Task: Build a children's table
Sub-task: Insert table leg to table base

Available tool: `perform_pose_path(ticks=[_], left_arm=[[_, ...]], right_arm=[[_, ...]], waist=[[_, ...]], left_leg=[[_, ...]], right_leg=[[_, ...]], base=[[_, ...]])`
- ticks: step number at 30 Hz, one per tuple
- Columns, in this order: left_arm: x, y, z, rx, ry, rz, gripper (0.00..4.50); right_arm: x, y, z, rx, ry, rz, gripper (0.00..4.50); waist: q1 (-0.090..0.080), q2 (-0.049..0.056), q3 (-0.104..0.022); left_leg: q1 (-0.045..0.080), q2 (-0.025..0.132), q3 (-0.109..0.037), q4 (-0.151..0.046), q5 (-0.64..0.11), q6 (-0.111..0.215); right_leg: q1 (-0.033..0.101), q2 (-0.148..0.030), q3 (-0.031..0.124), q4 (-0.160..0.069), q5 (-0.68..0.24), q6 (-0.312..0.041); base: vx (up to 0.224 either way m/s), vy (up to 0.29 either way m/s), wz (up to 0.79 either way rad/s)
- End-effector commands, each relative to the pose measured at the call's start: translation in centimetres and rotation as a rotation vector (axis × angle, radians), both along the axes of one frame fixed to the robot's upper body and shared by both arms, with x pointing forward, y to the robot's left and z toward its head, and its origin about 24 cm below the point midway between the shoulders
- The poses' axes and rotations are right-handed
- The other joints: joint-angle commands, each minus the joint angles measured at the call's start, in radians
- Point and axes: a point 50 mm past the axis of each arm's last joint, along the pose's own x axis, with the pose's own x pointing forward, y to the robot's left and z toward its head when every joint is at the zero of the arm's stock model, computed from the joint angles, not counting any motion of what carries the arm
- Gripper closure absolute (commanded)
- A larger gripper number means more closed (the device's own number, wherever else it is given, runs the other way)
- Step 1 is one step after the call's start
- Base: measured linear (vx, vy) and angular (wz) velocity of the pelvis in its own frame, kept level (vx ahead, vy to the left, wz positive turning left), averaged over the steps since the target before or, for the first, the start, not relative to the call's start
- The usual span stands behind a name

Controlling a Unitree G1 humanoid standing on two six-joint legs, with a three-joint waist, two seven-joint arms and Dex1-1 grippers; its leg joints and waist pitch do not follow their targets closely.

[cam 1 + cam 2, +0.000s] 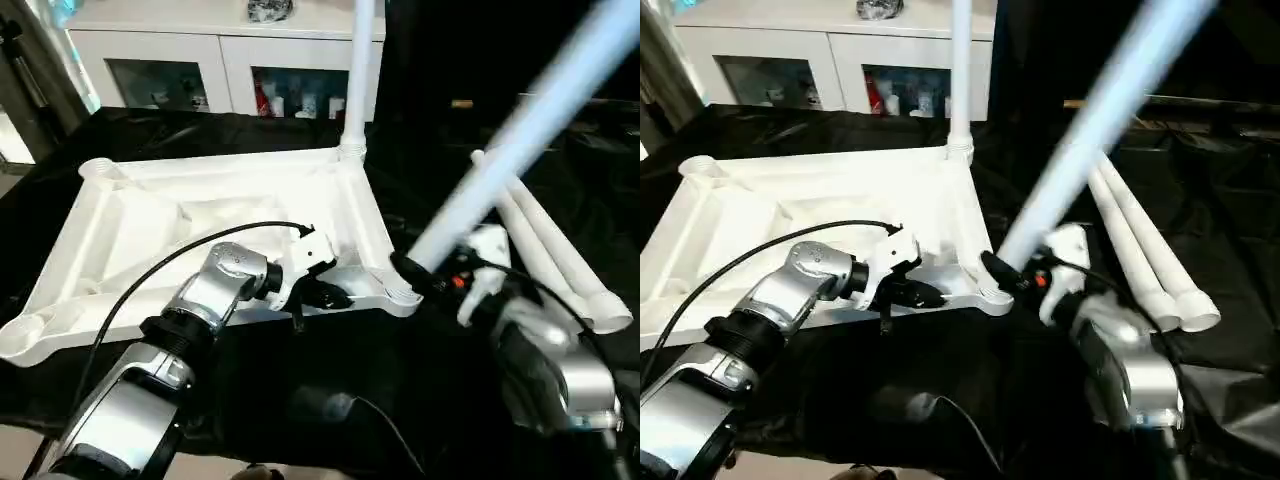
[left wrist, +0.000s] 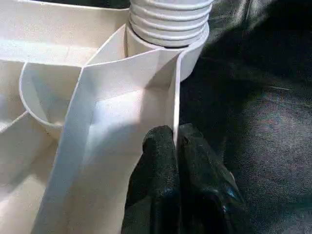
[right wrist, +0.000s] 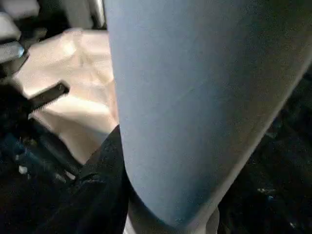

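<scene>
Table top (image 1: 150, 215): white plastic, lying underside up on a black cloth (image 1: 300, 380), ribs and round corner sockets showing; white cabinets (image 1: 200, 60) stand behind it. Left gripper (image 1: 330, 292): at the near rim of the top, beside the near right corner; in the left wrist view its two black fingers (image 2: 161, 161) are pinched on the thin upright rim wall, one on each side. Standing leg (image 1: 357, 75): white tube, upright in the far right corner socket, its ridged collar seated at the socket mouth. Right gripper (image 1: 420, 275): clamped around the lower part of a fourth leg (image 1: 530, 125), which slants up and away to the right, its lower end just beside the near right corner socket (image 1: 400, 295). Two loose legs (image 1: 560, 260): lying side by side on the cloth, right of the top, behind the right gripper.
</scene>
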Motion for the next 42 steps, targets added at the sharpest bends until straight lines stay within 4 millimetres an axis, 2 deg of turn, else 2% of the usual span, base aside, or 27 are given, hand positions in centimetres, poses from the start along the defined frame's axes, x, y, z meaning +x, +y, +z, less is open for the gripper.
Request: perform_pose_path(ticks=[1,3,4,6,7,8,11,14,16,22,24,29,31,35,37,38,42], left_arm=[[0.3,0.6,0.4,0.040,-0.023,0.020,4.50],[0.2,0.6,0.3,0.041,-0.021,0.011,4.50],[0.1,0.7,0.3,0.041,-0.020,-0.001,4.50],[-0.1,0.7,0.3,0.042,-0.020,-0.011,4.50],[-0.1,0.7,0.4,0.040,-0.020,-0.012,4.50],[-0.1,0.7,0.4,0.038,-0.020,-0.013,4.50],[-0.3,0.7,0.5,0.035,-0.019,-0.024,4.50],[-0.6,0.8,0.6,0.034,-0.019,-0.042,4.50],[-0.9,0.8,0.8,0.028,-0.025,-0.062,4.50],[-1.8,0.6,1.5,-0.012,-0.041,-0.133,4.50],[-2.0,0.7,1.6,-0.017,-0.042,-0.150,4.50],[-2.7,1.0,1.9,-0.015,-0.033,-0.186,4.50],[-2.8,1.3,1.8,0.001,-0.030,-0.175,4.50],[-2.8,1.4,1.7,0.007,-0.028,-0.163,4.50],[-2.7,1.4,1.7,0.009,-0.027,-0.156,4.50],[-2.6,1.4,1.6,0.011,-0.029,-0.149,4.50],[-2.3,1.3,1.6,0.017,-0.041,-0.122,4.50]], right_arm=[[-0.5,0.5,-2.3,-0.060,0.128,0.053,2.59],[-0.3,0.7,-2.3,-0.076,0.137,0.076,2.59],[0.0,0.9,-2.4,-0.101,0.152,0.115,2.59],[0.2,1.0,-2.6,-0.122,0.167,0.148,2.59],[0.3,1.0,-2.8,-0.130,0.174,0.163,2.59],[0.4,1.0,-3.0,-0.131,0.183,0.170,2.59],[0.4,0.9,-3.4,-0.131,0.202,0.205,2.59],[0.4,0.9,-3.9,-0.152,0.221,0.255,2.59],[0.4,1.0,-4.1,-0.146,0.231,0.285,2.59],[0.1,0.9,-4.5,-0.131,0.246,0.356,2.59],[0.0,0.9,-4.6,-0.126,0.247,0.375,2.59],[-0.2,0.8,-4.7,-0.122,0.236,0.447,2.59],[0.2,0.5,-4.4,-0.090,0.227,0.412,2.59],[1.1,0.0,-4.2,-0.058,0.220,0.297,2.59],[1.3,-0.3,-4.2,-0.034,0.216,0.239,2.59],[1.3,-0.4,-4.2,-0.017,0.214,0.226,2.59],[0.7,-0.9,-4.3,0.011,0.190,0.192,2.59]], waist=[[-0.002,-0.009,-0.049],[-0.005,-0.013,-0.047],[-0.009,-0.018,-0.044],[-0.015,-0.015,-0.044],[-0.016,-0.021,-0.042],[-0.018,-0.018,-0.043],[-0.019,-0.019,-0.040],[-0.021,-0.019,-0.033],[-0.024,-0.023,-0.030],[-0.025,-0.026,-0.023],[-0.025,-0.029,-0.024],[-0.022,-0.028,-0.027],[-0.019,-0.028,-0.027],[-0.020,-0.028,-0.024],[-0.020,-0.027,-0.023],[-0.019,-0.023,-0.023],[-0.017,-0.022,-0.027]], left_leg=[[0.029,0.081,-0.035,-0.082,-0.223,0.027],[0.027,0.081,-0.035,-0.082,-0.219,0.034],[0.025,0.080,-0.034,-0.083,-0.223,0.037],[0.024,0.080,-0.035,-0.082,-0.225,0.036],[0.025,0.081,-0.034,-0.082,-0.228,0.037],[0.028,0.083,-0.034,-0.083,-0.232,0.035],[0.028,0.084,-0.035,-0.085,-0.241,0.034],[0.028,0.083,-0.035,-0.087,-0.254,0.032],[0.027,0.084,-0.035,-0.088,-0.249,0.036],[0.024,0.086,-0.035,-0.091,-0.226,0.063],[0.027,0.086,-0.033,-0.089,-0.200,0.077],[0.029,0.086,-0.030,-0.082,-0.105,0.131],[0.029,0.087,-0.027,-0.080,-0.093,0.143],[0.031,0.088,-0.027,-0.085,-0.115,0.132],[0.035,0.089,-0.026,-0.089,-0.153,0.103],[0.036,0.090,-0.027,-0.089,-0.155,0.096],[0.036,0.090,-0.025,-0.087,-0.124,0.097]], right_leg=[[0.015,-0.091,0.048,-0.089,-0.054,-0.257],[0.015,-0.091,0.048,-0.088,-0.050,-0.262],[0.015,-0.090,0.047,-0.090,-0.063,-0.263],[0.016,-0.091,0.047,-0.091,-0.084,-0.264],[0.014,-0.090,0.048,-0.092,-0.088,-0.264],[0.012,-0.090,0.048,-0.092,-0.087,-0.270],[0.011,-0.089,0.048,-0.090,-0.077,-0.276],[0.008,-0.088,0.049,-0.091,-0.071,-0.282],[0.010,-0.087,0.049,-0.089,-0.048,-0.289],[0.012,-0.088,0.048,-0.088,-0.010,-0.300],[0.012,-0.086,0.047,-0.086,0.029,-0.303],[0.015,-0.082,0.041,-0.072,0.173,-0.324],[0.016,-0.082,0.041,-0.071,0.199,-0.327],[0.013,-0.083,0.041,-0.073,0.157,-0.333],[0.011,-0.084,0.043,-0.079,0.093,-0.331],[0.012,-0.084,0.043,-0.079,0.087,-0.329],[0.013,-0.082,0.044,-0.074,0.162,-0.321]], base=[[0.000,0.000,0.00],[0.000,0.000,0.00],[0.000,0.000,0.00],[0.000,0.000,0.00],[0.000,0.000,0.00],[0.000,0.000,0.00],[0.000,0.000,0.00],[0.000,0.000,0.00],[0.000,0.000,0.00],[0.000,0.000,0.00],[0.000,0.000,0.00],[0.000,0.000,0.00],[0.000,0.000,0.00],[0.000,0.000,0.00],[0.000,0.000,0.00],[0.000,0.000,0.00],[0.000,0.000,0.00]])
